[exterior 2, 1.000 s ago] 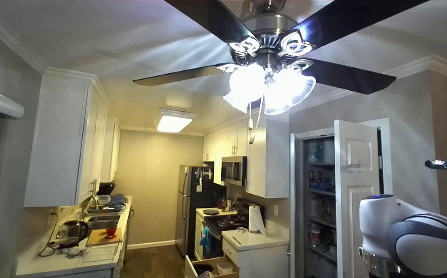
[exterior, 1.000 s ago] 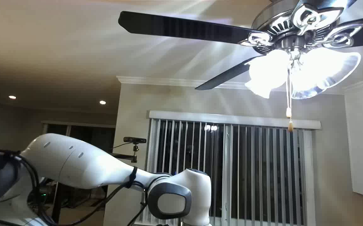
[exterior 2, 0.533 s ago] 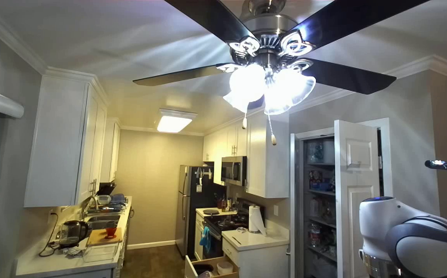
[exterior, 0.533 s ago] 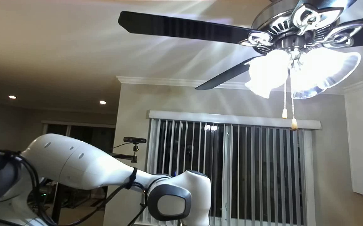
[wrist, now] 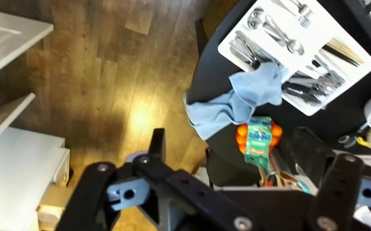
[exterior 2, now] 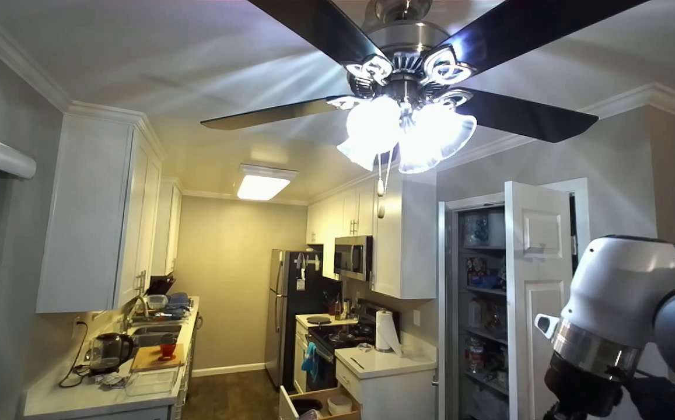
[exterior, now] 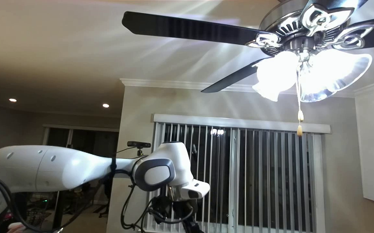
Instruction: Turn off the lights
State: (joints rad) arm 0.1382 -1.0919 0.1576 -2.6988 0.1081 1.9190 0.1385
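Note:
The lights (exterior: 322,72) are lit, with glaring frosted glass shades under a dark-bladed ceiling fan; they also show in an exterior view (exterior 2: 372,128). Two thin pull chains hang below them. Their small pendants are the upper one (exterior: 300,115) and the lower one (exterior: 299,130); they also show in an exterior view, upper (exterior 2: 380,187) and lower (exterior 2: 381,212). My gripper (wrist: 231,134) is open in the wrist view, its fingers wide apart with nothing between them, pointing down. In both exterior views it is cut by the bottom edge, well below and apart from the chains.
Below the gripper are a dark table (wrist: 211,73), a white cutlery tray (wrist: 313,57), a blue cloth (wrist: 236,99) and a bag of oranges (wrist: 258,141). A mounted camera (exterior: 138,144) stands behind the arm. A pantry door (exterior 2: 538,280) stands open near the arm.
The arm has drawn back and its wrist has risen and tilted, bringing part of the gripper into the exterior views. The pull chains have swung: apart half a second ago, nearly lined up now. The lights stay lit.

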